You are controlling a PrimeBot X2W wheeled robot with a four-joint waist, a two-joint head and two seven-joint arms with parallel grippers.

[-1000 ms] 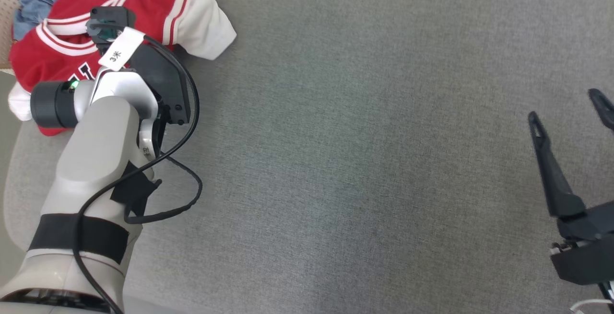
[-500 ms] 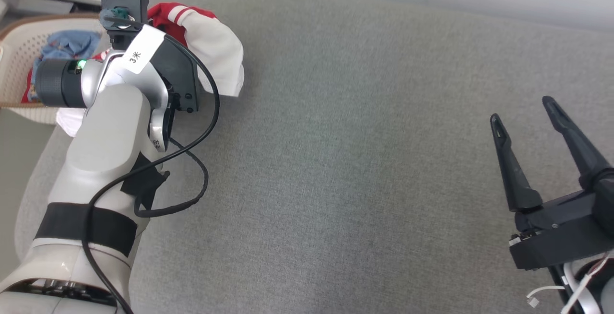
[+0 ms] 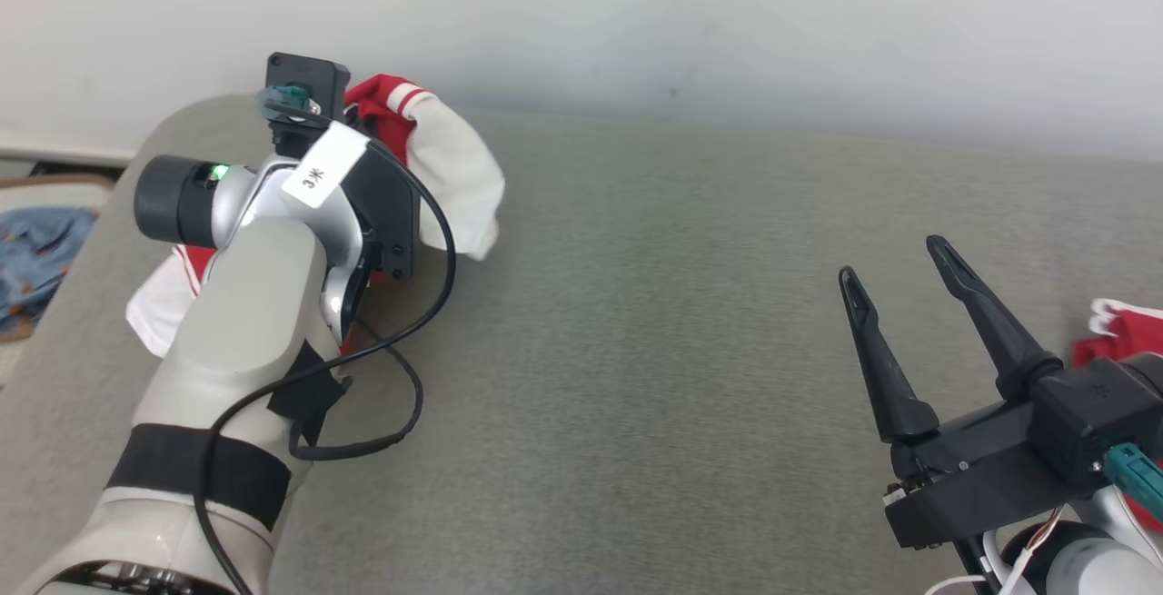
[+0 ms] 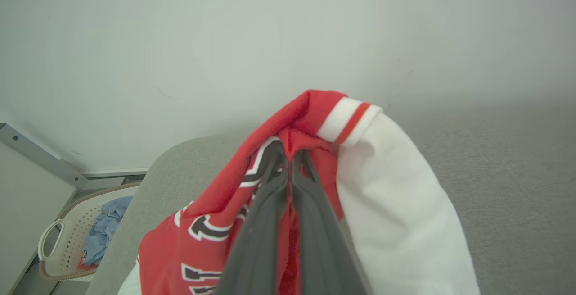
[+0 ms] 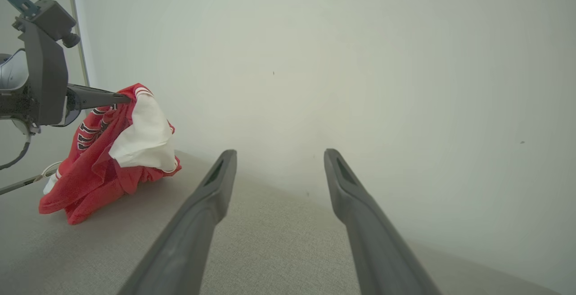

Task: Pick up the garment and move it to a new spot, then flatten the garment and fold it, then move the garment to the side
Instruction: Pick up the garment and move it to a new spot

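Left wrist view shows the left tool (image 4: 290,155) with its two fingers clamped together on a fold of the red and white garment (image 4: 396,205), near the striped cuff at the frame's centre. In the head view the garment hangs from that tool at the upper left, over the grey bench (image 3: 681,350). At the left of the right wrist view, its lower part rests on the bench. The right tool (image 3: 892,261) hovers at the head view's lower right, fingers apart and empty. A basket (image 4: 54,241) sits at the left wrist view's lower left.
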